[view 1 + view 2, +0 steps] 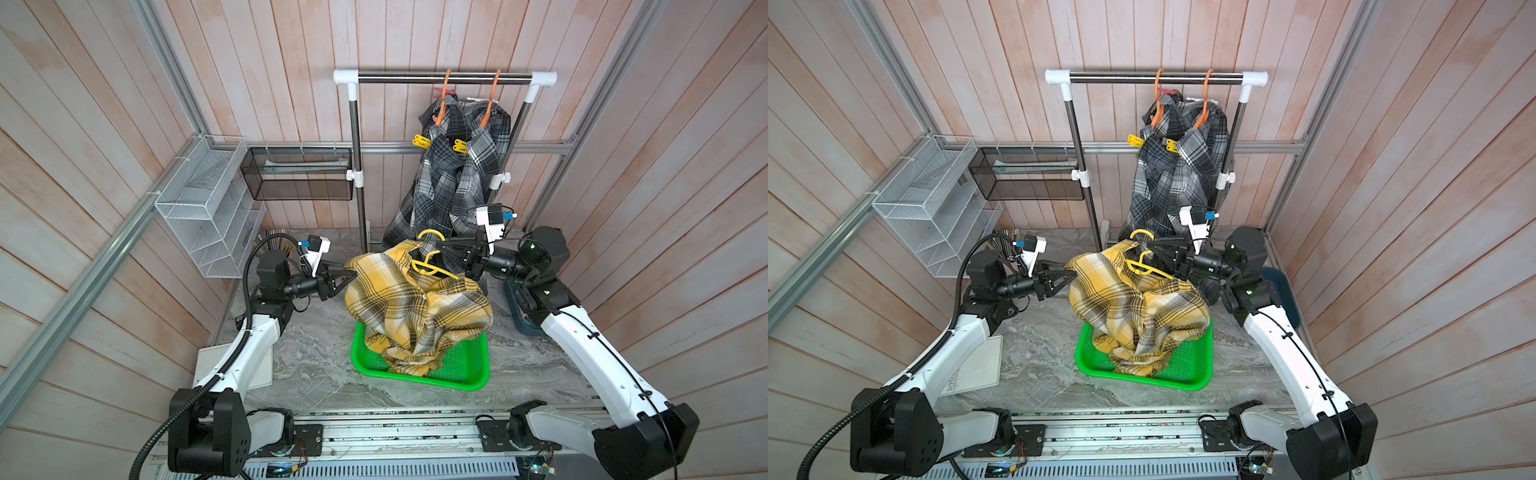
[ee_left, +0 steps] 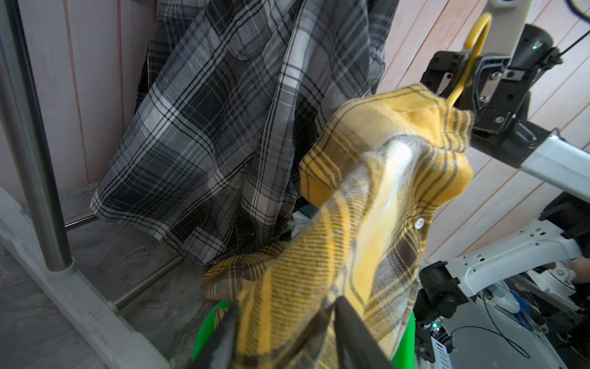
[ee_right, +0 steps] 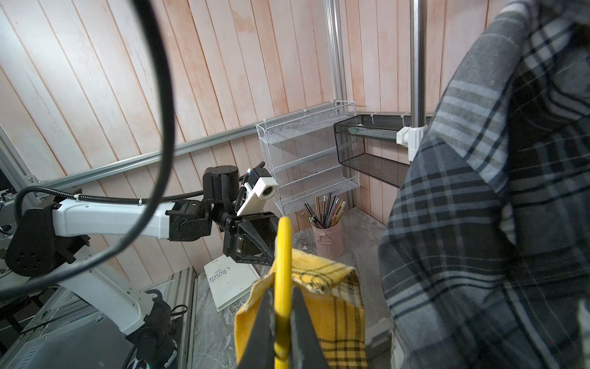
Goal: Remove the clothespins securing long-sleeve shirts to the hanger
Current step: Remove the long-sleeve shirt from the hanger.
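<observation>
Cloth of the limp yellow plaid shirt (image 1: pixel 415 307) sags into a green mesh basket (image 1: pixel 469 374). The right hand (image 3: pixel 282 319) is clamped on its smooth yellow hanger (image 3: pixel 282 255). The left hand (image 2: pixel 287 303) straddles a shoulder fold; I cannot tell if it grips. Yellow plastic clothespins (image 1: pixel 422 141) pinch the hanging grey checked shirts (image 1: pixel 457 178).

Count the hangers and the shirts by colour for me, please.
Orange hangers: 2
Yellow hanger: 1
Grey checked shirts: 2
Yellow checked shirt: 1
Total: 6
</observation>
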`<action>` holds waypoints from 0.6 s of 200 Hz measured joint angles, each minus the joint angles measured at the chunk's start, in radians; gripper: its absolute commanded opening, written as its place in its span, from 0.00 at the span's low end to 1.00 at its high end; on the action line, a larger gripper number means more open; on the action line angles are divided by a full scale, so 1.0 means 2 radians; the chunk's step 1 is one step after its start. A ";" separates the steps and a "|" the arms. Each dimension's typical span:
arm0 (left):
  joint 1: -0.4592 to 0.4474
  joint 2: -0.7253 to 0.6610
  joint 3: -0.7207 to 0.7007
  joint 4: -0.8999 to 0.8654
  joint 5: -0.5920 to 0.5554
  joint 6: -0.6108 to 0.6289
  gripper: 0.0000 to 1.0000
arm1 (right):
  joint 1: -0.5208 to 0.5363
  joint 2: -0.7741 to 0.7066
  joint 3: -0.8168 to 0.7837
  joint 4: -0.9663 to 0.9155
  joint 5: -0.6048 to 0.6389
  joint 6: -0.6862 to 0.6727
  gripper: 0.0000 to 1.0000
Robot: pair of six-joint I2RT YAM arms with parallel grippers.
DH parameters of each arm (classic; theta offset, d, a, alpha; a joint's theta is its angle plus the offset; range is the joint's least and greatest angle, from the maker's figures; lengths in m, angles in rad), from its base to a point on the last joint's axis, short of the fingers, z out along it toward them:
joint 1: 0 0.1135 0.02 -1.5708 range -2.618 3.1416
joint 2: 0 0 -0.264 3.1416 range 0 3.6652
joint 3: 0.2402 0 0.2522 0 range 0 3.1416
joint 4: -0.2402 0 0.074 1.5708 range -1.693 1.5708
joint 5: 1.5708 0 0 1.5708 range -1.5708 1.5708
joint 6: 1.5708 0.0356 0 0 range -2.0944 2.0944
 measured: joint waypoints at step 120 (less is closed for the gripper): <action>0.002 -0.006 0.025 -0.068 -0.038 0.056 0.03 | -0.009 0.006 0.004 0.006 -0.002 0.017 0.00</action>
